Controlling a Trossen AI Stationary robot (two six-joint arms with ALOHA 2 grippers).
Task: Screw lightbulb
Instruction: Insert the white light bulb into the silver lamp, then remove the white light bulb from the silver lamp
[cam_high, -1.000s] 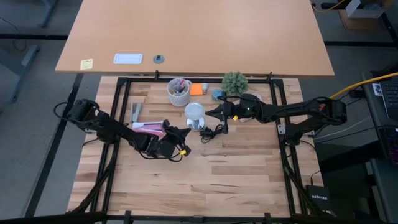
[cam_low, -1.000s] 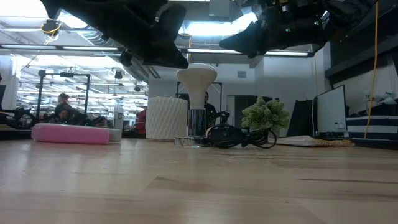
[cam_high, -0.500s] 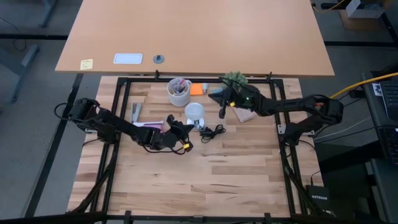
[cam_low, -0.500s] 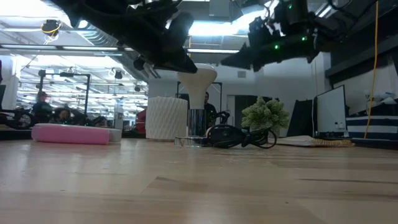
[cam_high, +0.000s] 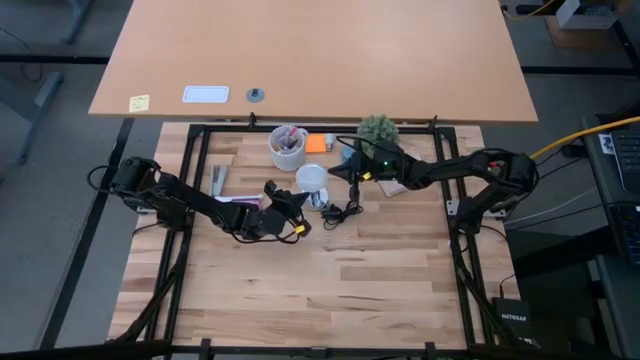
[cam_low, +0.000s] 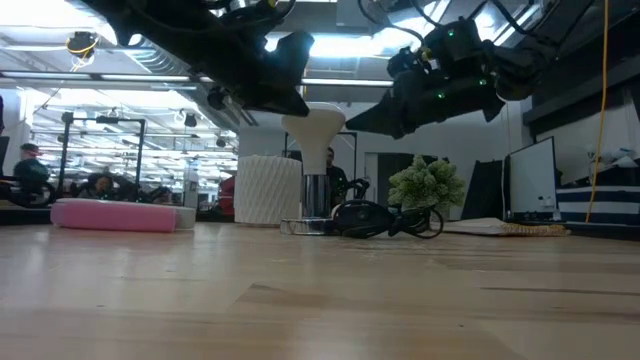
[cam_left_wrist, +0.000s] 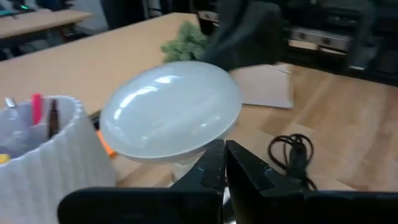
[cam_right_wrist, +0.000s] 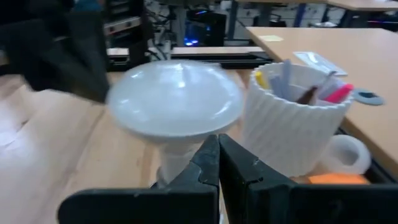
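Robotics laboratory: a framed wooden bench (cam_high: 330, 270) at frame centre, with open-plan ceiling strip lights (cam_low: 90, 62), monitors (cam_low: 532, 180) at right, and seated people (cam_low: 100, 180) at far left.

lightbulb (cam_high: 312, 177): white, silver base | cup (cam_high: 287, 150): white, ribbed | cord (cam_high: 345, 211): black | plant (cam_high: 377, 130): green | table (cam_high: 330, 270): pale wood

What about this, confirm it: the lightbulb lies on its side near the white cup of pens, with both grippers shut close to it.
Not on its side. The low view shows the lightbulb standing upright, globe on top, near the white cup of pens. The rest holds: the left gripper and the right gripper are both shut close to it.
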